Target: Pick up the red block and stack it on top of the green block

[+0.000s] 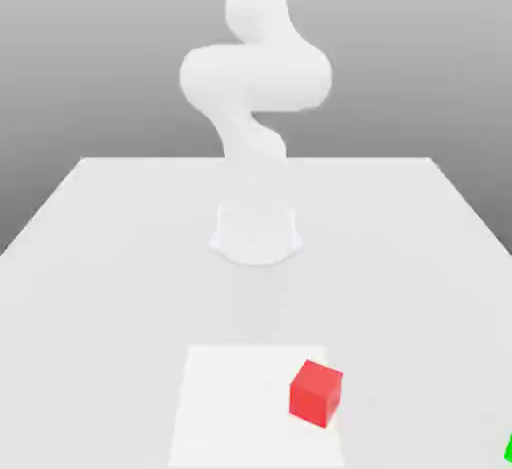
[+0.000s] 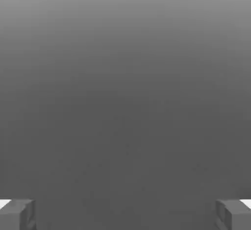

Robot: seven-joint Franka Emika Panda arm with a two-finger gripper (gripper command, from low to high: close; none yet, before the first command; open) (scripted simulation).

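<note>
The red block [image 1: 316, 394] rests on a paler square patch [image 1: 230, 407] of the worktop [image 1: 100, 257], well in front of the arm's base [image 1: 256, 234]. Our pincer [image 2: 125, 214] has its fingers [image 2: 17, 214] spread wide and pinches nothing, so we judge it must come down to the block. It is a small bright red cube without a long axis. A green block [image 1: 509, 447] peeks in at the right edge.

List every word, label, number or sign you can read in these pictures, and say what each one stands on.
None: no text, number or sign can be read anywhere.
The red block has plain faces.
The white robot arm and the white table carry no markings.
The green block shows just a sliver at the exterior view's right edge, with no print visible.
</note>
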